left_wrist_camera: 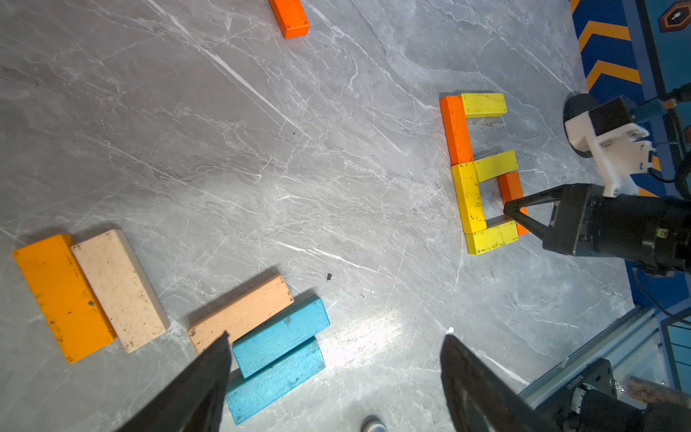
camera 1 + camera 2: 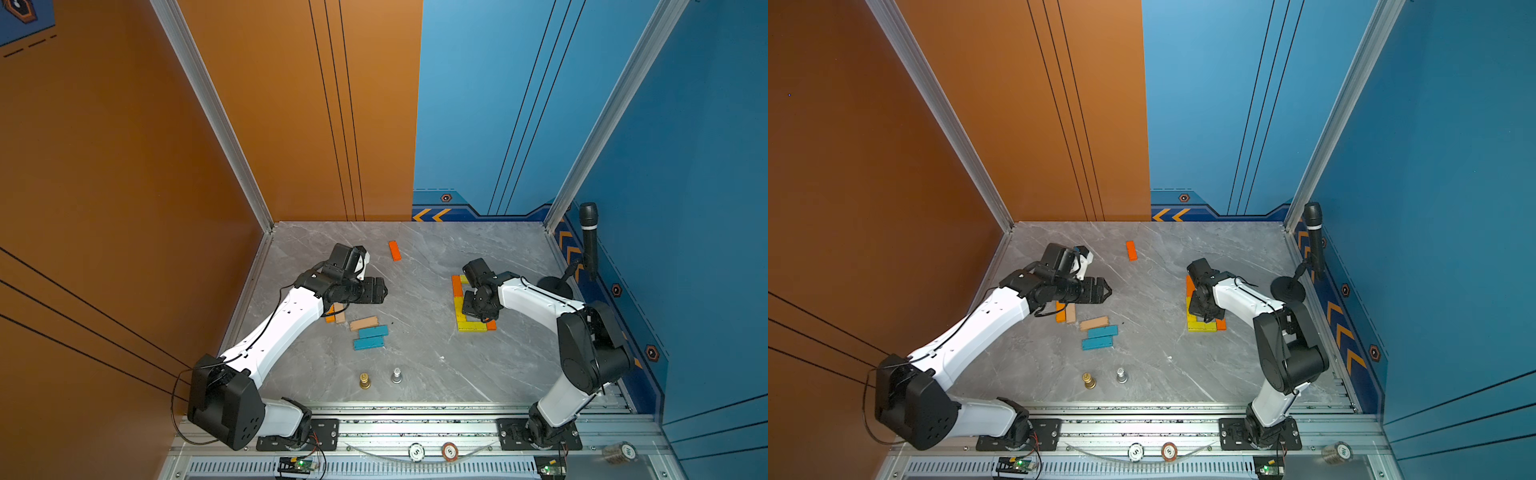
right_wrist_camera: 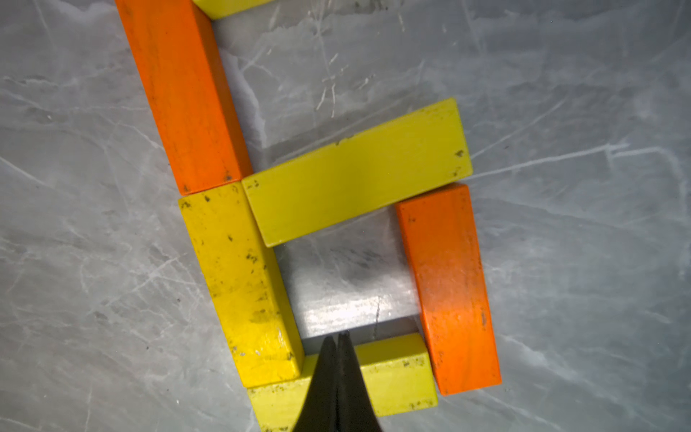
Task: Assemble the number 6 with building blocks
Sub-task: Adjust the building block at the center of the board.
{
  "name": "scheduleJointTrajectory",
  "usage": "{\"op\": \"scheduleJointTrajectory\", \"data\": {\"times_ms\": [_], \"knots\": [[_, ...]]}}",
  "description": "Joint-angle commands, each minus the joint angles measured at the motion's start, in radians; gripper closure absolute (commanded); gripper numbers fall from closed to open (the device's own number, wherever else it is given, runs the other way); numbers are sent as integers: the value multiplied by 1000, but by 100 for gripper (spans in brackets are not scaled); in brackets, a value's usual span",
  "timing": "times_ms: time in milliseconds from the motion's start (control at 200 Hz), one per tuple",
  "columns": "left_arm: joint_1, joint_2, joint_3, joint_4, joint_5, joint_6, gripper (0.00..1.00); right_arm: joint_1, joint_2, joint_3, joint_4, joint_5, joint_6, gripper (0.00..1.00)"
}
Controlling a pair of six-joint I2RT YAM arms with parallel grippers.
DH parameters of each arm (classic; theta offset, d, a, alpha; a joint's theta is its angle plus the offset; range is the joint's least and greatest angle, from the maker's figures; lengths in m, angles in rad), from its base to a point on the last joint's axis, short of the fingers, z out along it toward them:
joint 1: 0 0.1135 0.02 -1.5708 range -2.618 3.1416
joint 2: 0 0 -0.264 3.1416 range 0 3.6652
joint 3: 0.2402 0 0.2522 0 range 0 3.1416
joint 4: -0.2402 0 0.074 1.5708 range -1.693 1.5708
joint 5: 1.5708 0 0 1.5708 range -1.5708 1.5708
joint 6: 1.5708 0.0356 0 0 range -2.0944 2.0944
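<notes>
Near the bench's right edge, six orange and yellow building blocks (image 1: 468, 198) lie joined as a figure 6. The right gripper (image 3: 338, 336) hangs over the lowest yellow plank (image 3: 396, 374), fingers pressed together, gripping nothing. Toward the left edge, the left gripper (image 1: 334, 342) hovers spread wide above a tan plank (image 1: 243, 310) and two teal planks (image 1: 280, 333). A lone orange plank (image 2: 395, 250) lies near the far edge.

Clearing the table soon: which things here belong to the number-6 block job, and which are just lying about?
Job: orange and yellow wooden planks forming the 6; loose orange wooden plank; amber plank; tan planks; teal planks.
Lying about: gold pawn figure; silver pawn figure; black microphone; round chip discs.
</notes>
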Motion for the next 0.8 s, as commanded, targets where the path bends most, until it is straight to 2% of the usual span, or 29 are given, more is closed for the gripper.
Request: {"op": "scheduleJointTrajectory", "data": {"times_ms": [0, 796], "knots": [[-4, -1, -10, 0, 18, -4, 12, -7, 33, 33, 17, -7, -16, 100], [-1, 3, -8, 0, 23, -4, 12, -22, 175, 81, 66, -3, -5, 100]]}}
